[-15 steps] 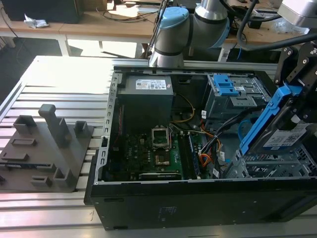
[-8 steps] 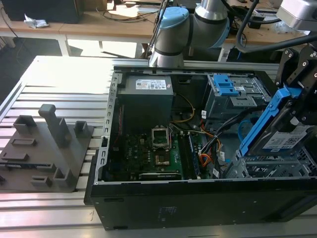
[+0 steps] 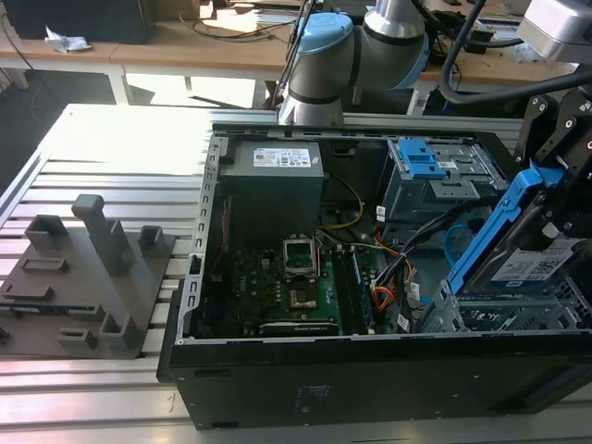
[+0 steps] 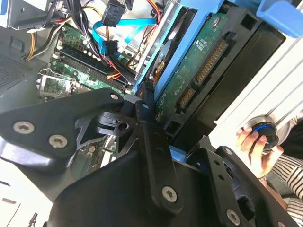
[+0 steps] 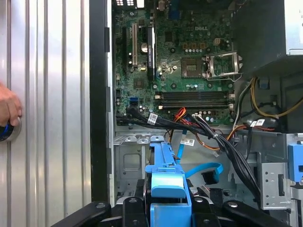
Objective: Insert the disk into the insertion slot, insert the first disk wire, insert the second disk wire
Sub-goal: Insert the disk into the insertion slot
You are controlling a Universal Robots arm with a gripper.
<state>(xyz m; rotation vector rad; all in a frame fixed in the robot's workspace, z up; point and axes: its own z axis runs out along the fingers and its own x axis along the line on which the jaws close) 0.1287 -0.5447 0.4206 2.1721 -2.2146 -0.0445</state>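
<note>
- Fingers of the gripper are clamped onto the disk. They press on the long sides of its blue caddy and hold nothing else.
- From the insertion slot, the disk hangs just above, steeply tilted. Its low end is close over the slot's edge on the motherboard side, and its high end rises away toward the gripper. I cannot tell whether the low end touches the slot.
- Its long axis runs aslant to the slot's bay, so I judge the disk not seated.
- Beyond the slot, over the motherboard's edge, lies the first disk wire. The light-blue second disk wire curls just beside the slot. The disk's connector edge looks bare in the second wrist view.
- Well apart from the slot, outside the case, a person's hand rests on a round button.
</note>
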